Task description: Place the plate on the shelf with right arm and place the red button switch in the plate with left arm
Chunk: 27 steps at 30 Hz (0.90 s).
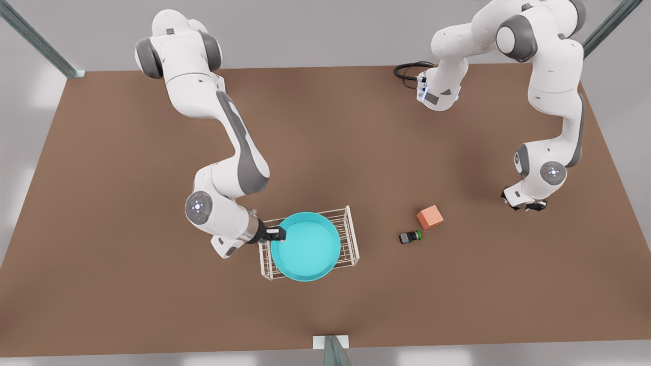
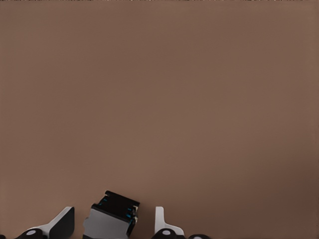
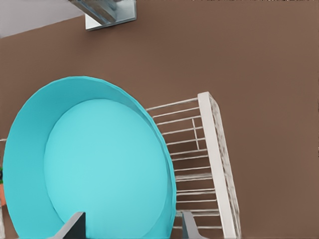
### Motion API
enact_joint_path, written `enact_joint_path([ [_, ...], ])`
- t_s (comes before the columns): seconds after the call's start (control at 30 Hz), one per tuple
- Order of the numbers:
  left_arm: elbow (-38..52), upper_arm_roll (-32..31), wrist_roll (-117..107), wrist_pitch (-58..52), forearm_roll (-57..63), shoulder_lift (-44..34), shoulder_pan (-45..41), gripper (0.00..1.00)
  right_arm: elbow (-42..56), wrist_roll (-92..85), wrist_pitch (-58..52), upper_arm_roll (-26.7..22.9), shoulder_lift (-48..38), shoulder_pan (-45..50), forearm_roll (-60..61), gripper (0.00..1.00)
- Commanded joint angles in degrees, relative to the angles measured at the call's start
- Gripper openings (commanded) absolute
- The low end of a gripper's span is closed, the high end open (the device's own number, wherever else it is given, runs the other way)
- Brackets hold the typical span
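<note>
Because its fingers stand apart, right gripper [image 1: 278,234]: spread wide at the front view's left, one finger inside the plate's rim and one outside it, gripping nothing.
Plate [image 1: 305,246]: lies flat on the shelf [image 1: 351,239], covering most of the wire top and overhanging its near side a little. The bars on the front view's right are bare.
Why so: the rim is the one part a finger pair can straddle on a shallow dish, and the wide gap suggests the plate now rests on the bars.
Left gripper [image 1: 523,203]: low over the table [image 1: 152,284] at the front view's right, well apart from the shelf. Its fingers are open with a small dark block between them, a gap on each side.
Red button switch [image 2: 110,219]: probably that block. Its cap colour cannot be told, so this is a judgement.
Why so: open fingers either side of it suit a pinch across the body.
Farther out: a green-capped switch [image 1: 410,237] just beside an orange cube [image 1: 430,217], between the shelf and the left arm. Neither is wanted.
Step in hand: shelving looks done, and the switch pickup comes next.
</note>
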Motion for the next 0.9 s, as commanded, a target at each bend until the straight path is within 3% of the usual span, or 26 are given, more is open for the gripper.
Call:
enact_joint_path([
  [0.0, 0.1, 0.0, -1.3, 0.5, 0.1, 0.1, -0.1, 0.84, -0.3, 3.6, -0.5, -0.1, -2.3, -0.6, 0.2, 1.0],
  [0.1, 0.3, 0.0, -2.3, 1.1, 0.1, 1.2, -0.2, 0.84, -0.2, 3.0, -21.7, -2.1, -13.4, -5.1, -1.0, 1.0],
  [0.17, 0.3, 0.0, -2.3, 2.2, 0.0, 1.6, -0.2, 0.84, 0.2, -6.2, -32.0, -2.1, -18.1, -7.8, -10.3, 1.0],
  [0.2, 0.3, 0.0, -2.3, 2.2, 0.1, 1.6, -0.2, 0.84, 0.2, -16.6, -33.1, 6.1, -19.4, -14.4, -21.7, 1.0],
  [0.23, 0.3, 0.0, -3.5, 2.2, 0.1, 1.6, -0.3, 0.75, -0.1, -19.4, -33.1, 11.4, -20.3, -20.7, -26.5, 1.0],
  [0.3, 0.3, 0.0, -3.7, 2.2, 0.1, 1.5, -0.3, 0.58, 0.2, -20.7, -36.3, 10.7, -19.7, -21.9, -28.9, 1.0],
  [0.5, 0.2, 0.0, -3.7, 1.8, 0.1, 0.7, -0.3, 0.46, 1.0, -21.2, -38.0, 9.6, -20.8, -27.1, -34.4, 1.0],
  [0.63, 0.2, 0.0, -3.7, 0.5, 0.1, -0.9, -0.3, 0.45, 1.5, -20.9, -38.0, 10.0, -20.7, -26.8, -34.6, 1.0],
  [0.77, 1.0, -4.9, -4.1, -11.3, -2.7, -11.2, -0.3, 0.45, 1.6, -20.8, -38.0, 9.6, -20.7, -26.9, -34.5, 1.0],
  [0.87, 14.0, -13.7, -13.5, -30.2, -9.2, -12.6, -0.3, 0.45, 1.6, -20.6, -37.6, 10.2, -20.7, -26.8, -34.5, 1.0],
])
